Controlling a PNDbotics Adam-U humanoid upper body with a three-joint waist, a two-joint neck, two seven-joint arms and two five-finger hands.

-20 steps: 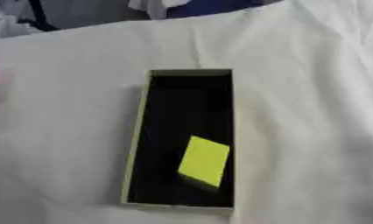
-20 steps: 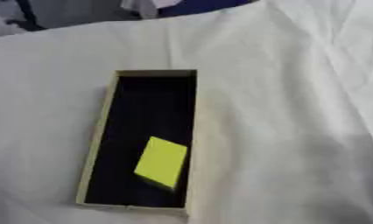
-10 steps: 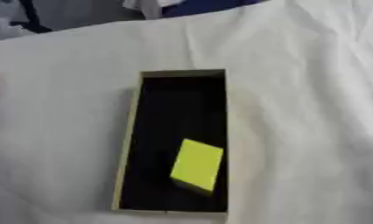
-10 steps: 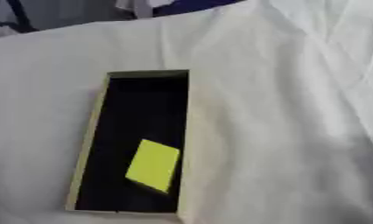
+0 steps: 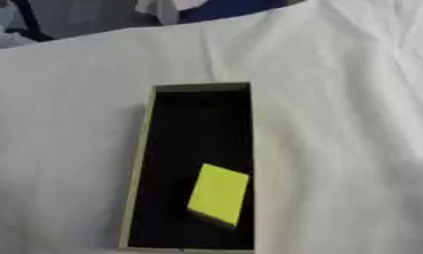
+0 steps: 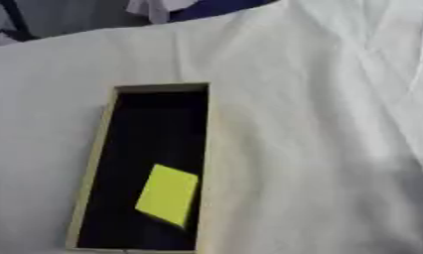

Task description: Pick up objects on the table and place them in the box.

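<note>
A long narrow box (image 5: 138, 163) with pale olive walls and a black inside lies on the white cloth, running from the middle of the view toward the near edge. Inside it, toward the near end, a flat yellow-green block (image 5: 218, 194) rests tilted against the box floor. The same block (image 6: 167, 194) shows in the right eye view. Neither of my hands appears in either view.
A wrinkled white cloth (image 5: 336, 124) covers the table, with folds on the right side. Past the far edge there are dark shapes, a blue patch (image 5: 228, 9) and something white (image 5: 163, 7).
The whole picture has shifted, so the camera moved. A pinkish blur at the left edge one second ago is gone. The box and block keep the same arrangement.
</note>
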